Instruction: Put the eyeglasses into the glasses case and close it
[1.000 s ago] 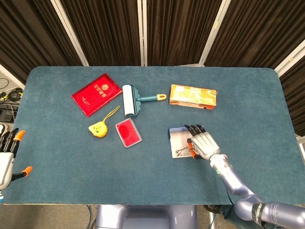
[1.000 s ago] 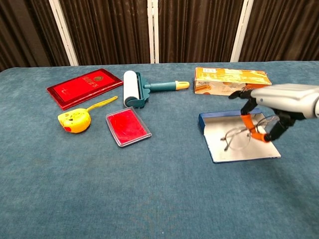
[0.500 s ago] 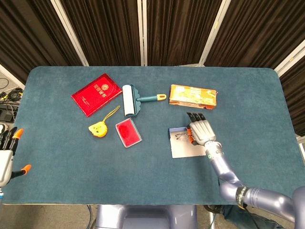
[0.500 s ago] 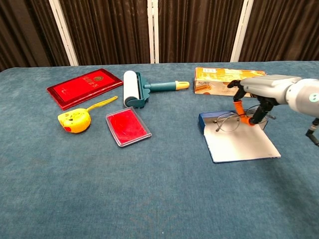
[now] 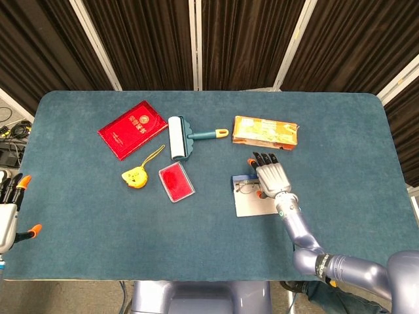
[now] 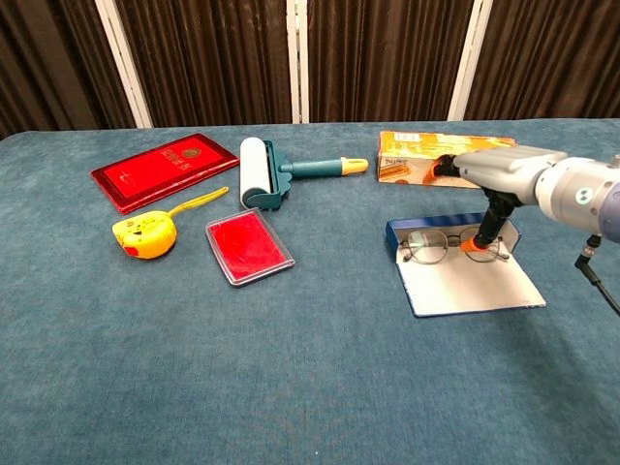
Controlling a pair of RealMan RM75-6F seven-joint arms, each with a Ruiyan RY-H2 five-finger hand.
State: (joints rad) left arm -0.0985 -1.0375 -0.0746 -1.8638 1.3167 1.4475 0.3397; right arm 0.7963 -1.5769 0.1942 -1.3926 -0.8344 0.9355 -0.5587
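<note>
With its orange-tipped fingers (image 6: 480, 239) spread open, the right hand (image 6: 489, 184) hovers over the back of the open glasses case (image 6: 463, 278). From the chest view the frames sit upright along the case's blue rear edge, lenses facing the camera, right lens side at the thumb tip. The case's pale flap lies flat on the blue tabletop (image 6: 310, 368), spread toward the robot. From the head view the right hand (image 5: 270, 176) covers the upper right part of the case (image 5: 252, 203), and the eyeglasses (image 5: 244, 188) peek out at its left side, over the case's top end.

Down at the far left edge of the head view, the left hand (image 5: 8, 212) is off the tabletop's side, fingers spread apart and holding nothing.

Behind the case lies an orange box (image 6: 446, 154), just beyond the right hand. Across the middle sits a lint roller (image 6: 269, 177) with a teal frame and a yellow-tipped handle. In front of it rests a red card in a clear holder (image 6: 249, 246). Left of that is a yellow tape measure (image 6: 145, 234) with its strap trailing toward the roller, and further back a red booklet (image 6: 165, 168) lies flat. All of these sit well apart from the case.
</note>
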